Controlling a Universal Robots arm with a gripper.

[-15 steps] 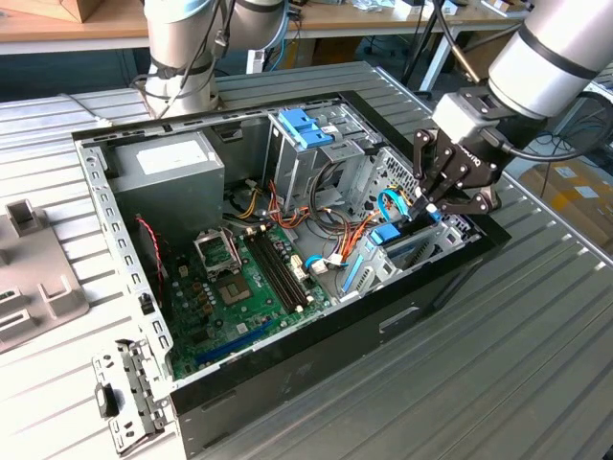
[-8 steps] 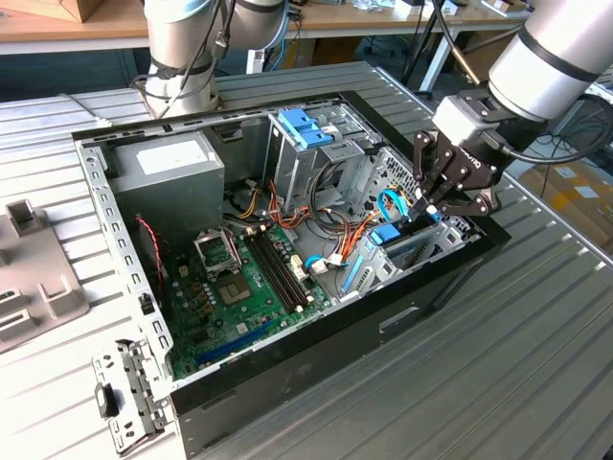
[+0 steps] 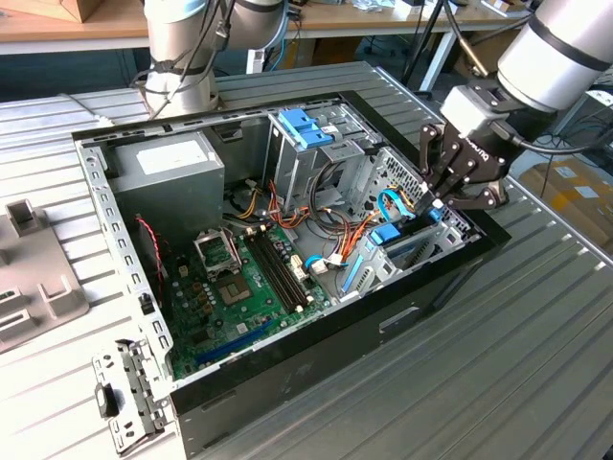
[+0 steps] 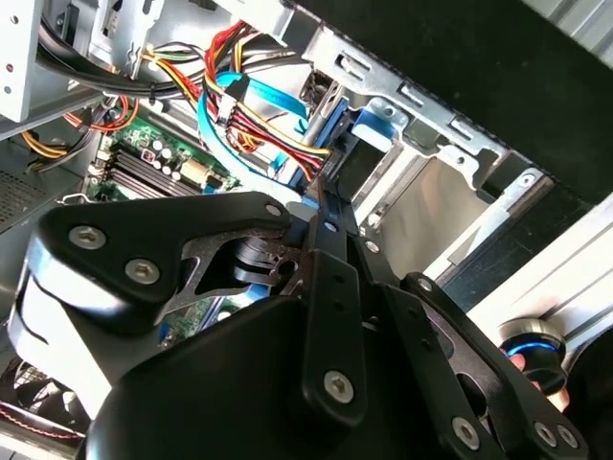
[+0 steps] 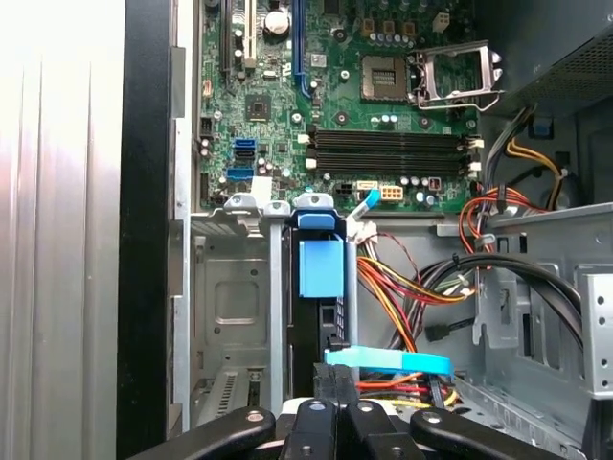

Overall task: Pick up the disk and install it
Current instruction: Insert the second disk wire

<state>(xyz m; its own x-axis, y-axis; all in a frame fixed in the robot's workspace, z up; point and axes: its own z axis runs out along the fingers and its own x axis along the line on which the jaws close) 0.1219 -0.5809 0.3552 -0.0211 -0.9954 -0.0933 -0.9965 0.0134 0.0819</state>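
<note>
Already the disk stands on edge in the drive bay of the open computer case, its dark body down between the bay's metal walls and the blue rail end with its square tab facing up in the first wrist view. In the exterior view the same blue shows at the disk, in the bay at the case's front corner toward the exterior view's right. The gripper hangs just above that bay, its black linkages drawn together; in the second wrist view the gripper tapers to a narrow tip right at the blue rail. The jaws look closed or nearly so, but I cannot tell whether they pinch the rail or merely press on it.

By my reading the pick-up is done and the disk is mostly seated; whether it is fully home, or latched, the pictures do not settle. A loose light-blue cable crosses just beside the bay.

Around it lie the motherboard, the grey power supply and bundles of coloured wires. The case rests on a ribbed metal bench; a detached bracket lies beside the case, and wooden desks stand behind.
</note>
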